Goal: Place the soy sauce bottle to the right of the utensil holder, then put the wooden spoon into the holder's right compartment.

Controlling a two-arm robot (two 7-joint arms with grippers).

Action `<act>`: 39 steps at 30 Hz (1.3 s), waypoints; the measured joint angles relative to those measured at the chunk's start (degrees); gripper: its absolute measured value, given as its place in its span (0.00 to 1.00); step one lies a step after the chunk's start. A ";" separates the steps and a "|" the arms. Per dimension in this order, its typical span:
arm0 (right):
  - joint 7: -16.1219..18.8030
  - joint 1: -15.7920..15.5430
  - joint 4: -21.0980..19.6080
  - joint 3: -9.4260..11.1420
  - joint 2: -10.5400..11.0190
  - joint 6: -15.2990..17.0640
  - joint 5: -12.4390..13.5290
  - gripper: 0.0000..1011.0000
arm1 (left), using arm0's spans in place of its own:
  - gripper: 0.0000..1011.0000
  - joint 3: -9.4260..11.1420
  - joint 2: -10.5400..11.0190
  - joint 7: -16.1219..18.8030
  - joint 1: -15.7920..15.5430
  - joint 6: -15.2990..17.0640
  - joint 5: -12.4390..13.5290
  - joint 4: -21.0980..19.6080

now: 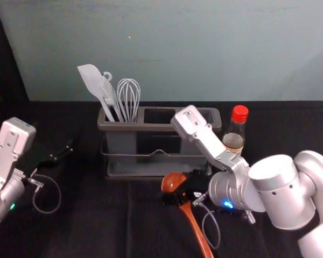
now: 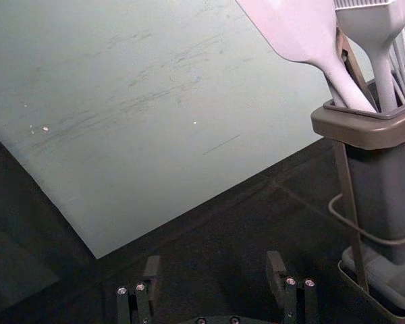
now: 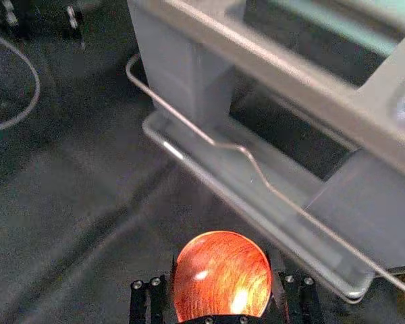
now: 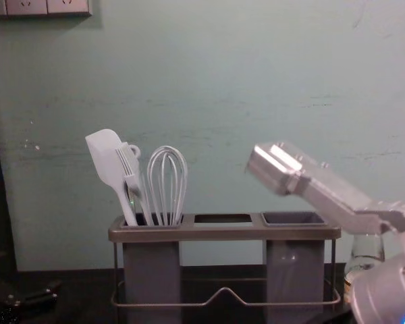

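A pale, scuffed wall (image 1: 204, 54) stands behind the dark-covered bench (image 1: 97, 226). In front of the utensil holder (image 1: 151, 127), the wooden spoon (image 1: 198, 230) has its bowl at the right claw (image 1: 180, 185); its handle is cut off by the head view's bottom edge. Dark parts blend into the cloth, but that claw is clamped on the spoon. The right arm (image 1: 282, 185) crosses before the holder's right compartment (image 4: 293, 218) in the head view and partly hides the soy sauce bottle (image 1: 239, 121), upright just right of the holder. A spatula (image 1: 90, 78) and whisk (image 1: 129, 97) stand in its left compartment. Farther left, the left claw (image 1: 62, 151) hangs with fingers (image 2: 277, 270) spread apart
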 joint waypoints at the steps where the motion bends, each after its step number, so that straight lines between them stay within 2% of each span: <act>1: -0.19 -0.44 -0.55 0.29 0.00 -0.62 -0.15 0.83 | 1.00 0.00 0.00 0.00 0.00 0.00 0.00 0.00; 2: -0.54 -1.37 -1.72 0.91 0.03 -2.08 -0.37 0.83 | 1.00 0.00 0.00 0.00 0.00 0.00 0.00 0.00; 3: -0.54 -1.37 -1.72 0.91 0.03 -2.08 -0.37 0.83 | 1.00 0.00 0.00 0.00 0.00 0.00 -0.01 0.00; 12: -1.17 -7.27 -7.62 4.35 1.26 -14.15 -1.23 0.83 | 1.00 0.00 0.00 0.00 0.00 0.00 0.00 0.00; 15: -0.58 -9.00 -8.84 5.58 1.90 -19.00 -1.14 0.83 | 1.00 0.00 0.00 0.00 0.00 0.00 0.00 0.00; 16: -0.05 -9.86 -9.55 6.25 2.28 -21.86 -0.99 0.83 | 1.00 0.00 0.00 0.00 0.00 0.00 0.00 0.00; 19: 0.27 -11.14 -10.63 7.00 2.82 -26.10 -0.85 0.83 | 1.00 0.00 0.00 0.00 0.00 0.00 0.00 0.00; 20: 0.33 -11.99 -11.41 7.54 3.23 -28.93 -0.85 0.83 | 1.00 0.00 0.00 0.00 0.00 0.00 0.00 0.00; 21: 0.39 -12.35 -11.75 7.75 3.44 -30.01 -0.84 0.83 | 1.00 0.00 0.00 0.00 0.00 0.00 0.00 0.00; 22: 0.68 -13.04 -12.49 8.31 4.03 -32.95 -0.73 0.83 | 1.00 0.00 0.00 0.00 0.00 0.00 0.00 0.00; 25: 1.15 -13.88 -13.43 9.00 4.86 -36.49 -0.55 0.83 | 1.00 0.00 0.00 0.00 0.00 0.00 0.00 0.00; 28: 1.15 -15.01 -15.08 10.15 5.89 -41.40 -0.48 0.83 | 1.00 0.00 0.00 0.00 0.00 0.00 0.00 0.00; 36: 0.50 -15.45 -17.45 12.46 6.92 -47.81 -0.73 0.83 | 1.00 0.00 0.00 0.00 0.00 0.00 0.00 0.01; 39: 0.49 -14.85 -17.75 12.96 6.92 -48.46 -0.70 0.83 | 1.00 0.00 0.00 0.00 0.00 0.00 0.00 0.00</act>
